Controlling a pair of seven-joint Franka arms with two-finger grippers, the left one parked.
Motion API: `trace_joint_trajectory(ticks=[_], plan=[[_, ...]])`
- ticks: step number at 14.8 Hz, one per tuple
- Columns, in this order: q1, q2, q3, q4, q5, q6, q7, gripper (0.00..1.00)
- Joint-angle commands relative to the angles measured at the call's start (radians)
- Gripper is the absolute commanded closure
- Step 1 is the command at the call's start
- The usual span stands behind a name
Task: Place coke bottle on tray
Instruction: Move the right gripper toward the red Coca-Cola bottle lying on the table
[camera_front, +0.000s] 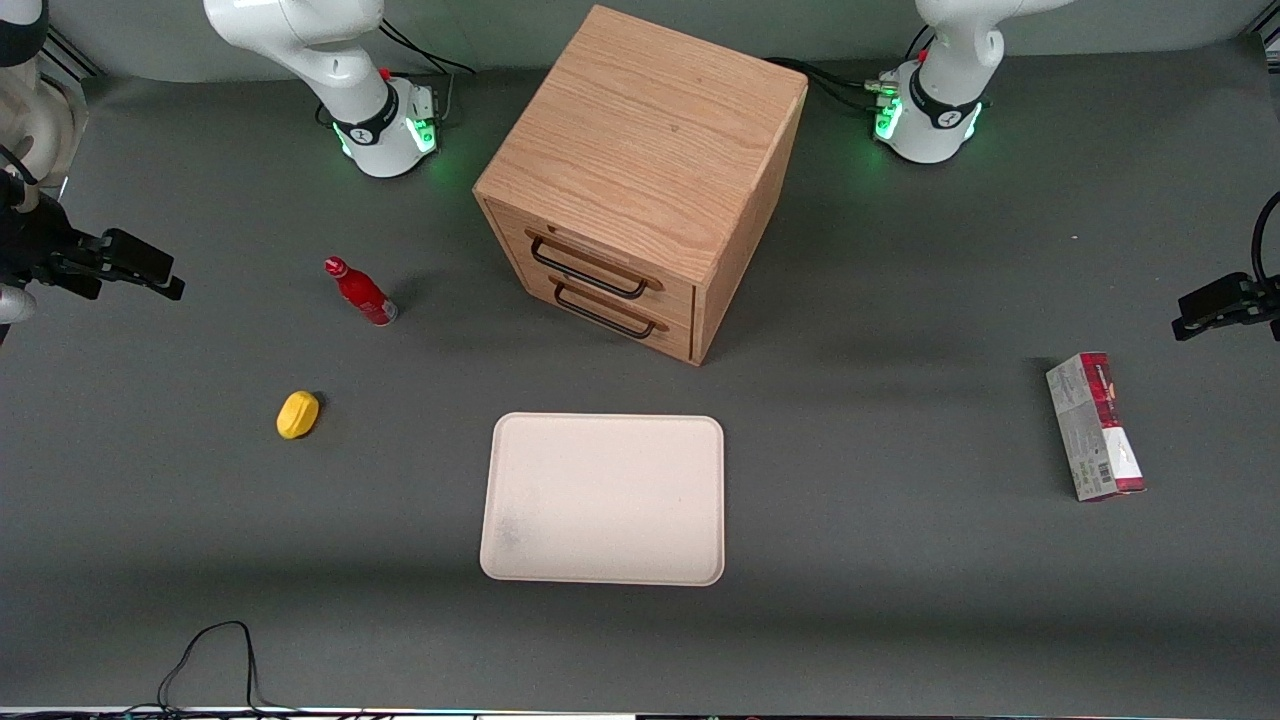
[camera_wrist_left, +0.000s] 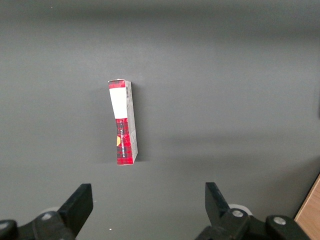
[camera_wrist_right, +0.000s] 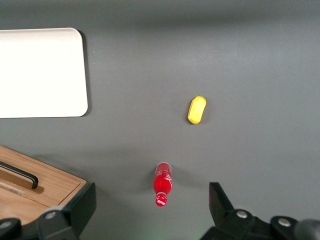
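While the end effector (camera_wrist_right: 150, 210) hangs high above the grey table (camera_front: 900, 600) at the working arm's end, its two fingers (camera_wrist_right: 80, 205) spread wide and holding nothing, the coke bottle (camera_front: 360, 291) stands upright on the table below it, between the fingertips as the wrist camera sees them. A yellow lemon-shaped lump (camera_front: 298, 414) lies nearer the front camera than the bottle. The cream tray (camera_front: 604, 498) sits bare mid-table, in front of a wooden two-drawer box (camera_front: 640, 180). Open table separates bottle and tray. A red-and-grey carton (camera_front: 1095, 426) lies toward the parked arm's end.
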Motion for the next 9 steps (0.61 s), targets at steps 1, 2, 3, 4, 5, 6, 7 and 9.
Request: trace_joint_trajectory(ticks=[1,2,3,4,5,6,7,9], plan=[[0.007,0.002,-0.002,0.011,0.012,-0.016,-0.021,0.00],[0.005,0.002,0.000,0.012,0.013,-0.018,-0.014,0.00],[0.005,0.002,0.000,0.009,0.013,-0.018,-0.010,0.00],[0.007,0.002,0.003,0.000,0.012,-0.018,-0.008,0.00],[0.010,0.000,0.009,-0.020,0.010,-0.018,-0.008,0.00],[0.010,-0.011,0.012,-0.056,0.010,-0.021,-0.008,0.00],[0.010,-0.055,0.012,-0.131,0.010,-0.016,-0.020,0.00],[0.020,-0.185,0.012,-0.347,0.010,0.084,-0.025,0.00]])
